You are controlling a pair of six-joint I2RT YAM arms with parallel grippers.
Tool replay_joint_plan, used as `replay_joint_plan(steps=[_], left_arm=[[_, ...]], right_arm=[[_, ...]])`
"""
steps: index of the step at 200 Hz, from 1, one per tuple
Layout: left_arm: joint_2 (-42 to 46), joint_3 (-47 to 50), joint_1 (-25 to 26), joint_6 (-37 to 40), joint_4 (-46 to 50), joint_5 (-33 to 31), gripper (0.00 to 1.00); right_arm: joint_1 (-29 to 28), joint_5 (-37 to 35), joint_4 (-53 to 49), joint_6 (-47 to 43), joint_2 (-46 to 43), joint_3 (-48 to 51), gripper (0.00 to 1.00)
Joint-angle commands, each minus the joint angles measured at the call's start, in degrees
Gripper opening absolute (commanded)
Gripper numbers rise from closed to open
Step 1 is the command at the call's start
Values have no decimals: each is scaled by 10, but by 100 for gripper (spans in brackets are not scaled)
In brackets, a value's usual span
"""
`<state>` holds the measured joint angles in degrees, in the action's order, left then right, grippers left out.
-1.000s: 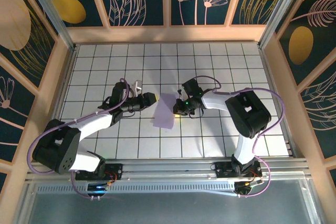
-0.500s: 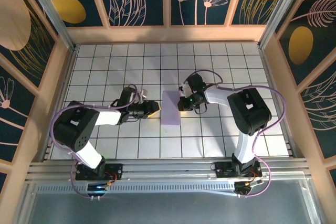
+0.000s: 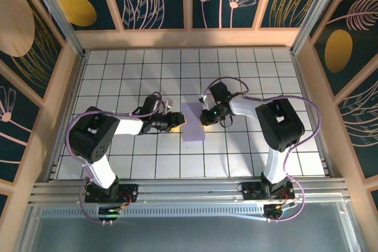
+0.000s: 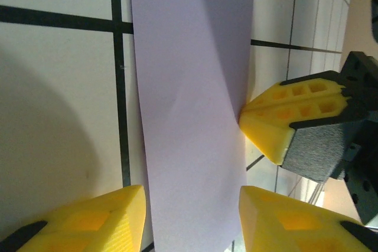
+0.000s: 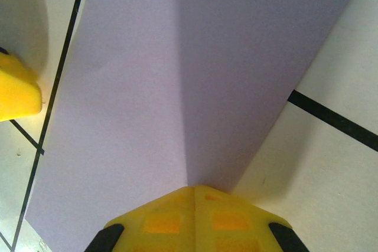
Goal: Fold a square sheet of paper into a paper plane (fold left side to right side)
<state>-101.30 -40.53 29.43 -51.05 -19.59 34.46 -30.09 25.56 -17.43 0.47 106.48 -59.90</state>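
Top view: the square sheet of paper [image 3: 193, 123] lies mid-desk [image 3: 118, 69] as a narrow strip, so the left-to-right fold looks done. My left tool [image 3: 177, 121] sits at its left edge, my right tool [image 3: 205, 117] at its right.

Left wrist: my left tool [image 4: 192, 216] gapes wide astride the strip, gripping nothing.

Right wrist: my right tool [image 5: 195, 208] is closed, apparently nipping the sheet's edge, and the paper is slightly buckled.

No dart shape yet. I'd judge every nose and wing fold remains.
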Motion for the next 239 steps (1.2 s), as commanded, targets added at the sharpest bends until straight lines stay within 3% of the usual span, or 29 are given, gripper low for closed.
replay_joint_plan(steps=[1,99,146,239], left_arm=[[-14,-20,7,23,44,-13,45],[-37,-62,21,45,125,-52,46],[-42,-104,32,62,212,-98,48],[-60,-91,40,16,121,-36,39]], right_arm=[[8,-44,-45,-17,17,3,0],[4,-55,-46,-11,10,-2,0],[1,-60,-48,-10,7,-8,0],[-3,-38,-31,-3,7,-1,0]])
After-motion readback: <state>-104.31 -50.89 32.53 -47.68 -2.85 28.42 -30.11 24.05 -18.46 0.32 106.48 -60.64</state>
